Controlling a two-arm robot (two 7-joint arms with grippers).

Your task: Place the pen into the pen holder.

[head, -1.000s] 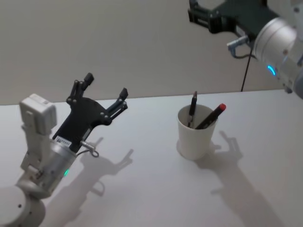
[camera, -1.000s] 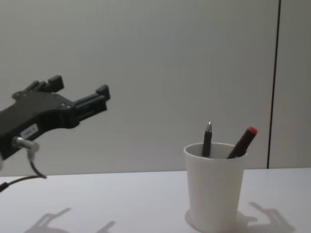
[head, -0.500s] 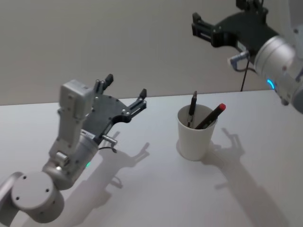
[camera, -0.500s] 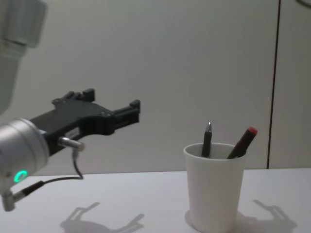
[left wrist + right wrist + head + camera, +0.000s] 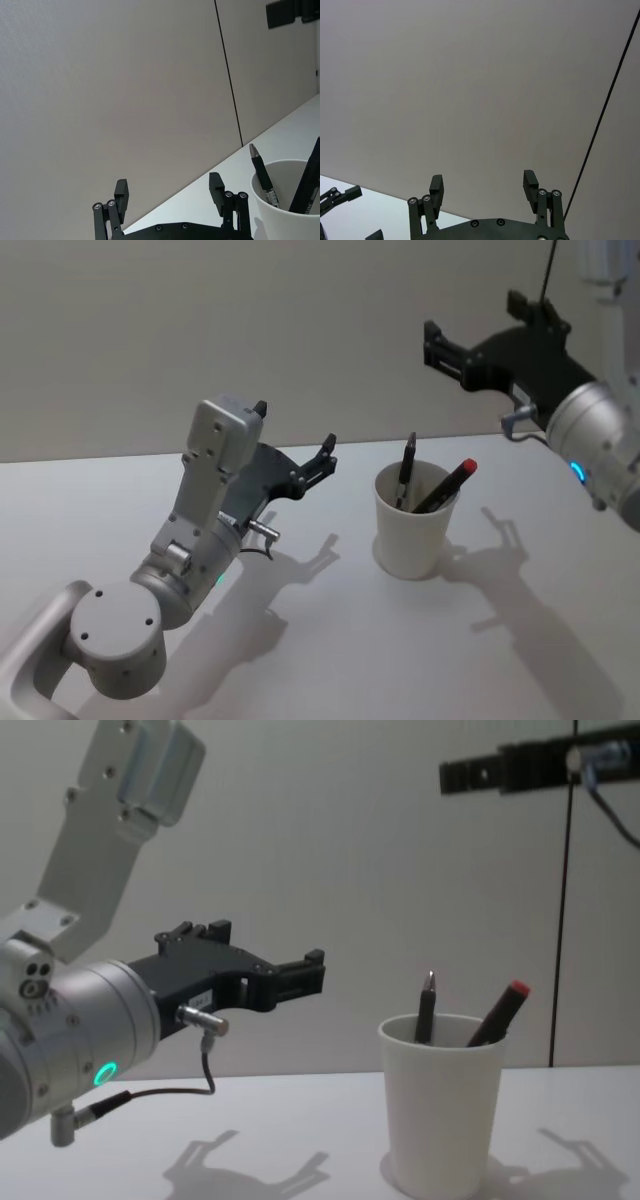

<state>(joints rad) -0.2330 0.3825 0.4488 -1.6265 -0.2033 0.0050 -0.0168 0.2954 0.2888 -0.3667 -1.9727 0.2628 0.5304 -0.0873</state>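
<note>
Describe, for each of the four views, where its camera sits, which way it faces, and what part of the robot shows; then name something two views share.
Head view: high, looking down on the table; both arms show, left gripper and right gripper.
Chest view: low, facing across at the pen holder.
Left wrist view: behind its own open fingers, facing the wall.
Right wrist view: behind its own open fingers, facing the wall.
Shared: head, chest and left wrist views all show the holder with two pens.

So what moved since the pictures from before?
The left gripper moved toward the white cup, open and empty. The right gripper drifted right, high above the table, also open. The cup stayed put, with the black pen and red-capped pen standing inside it just as before.
</note>
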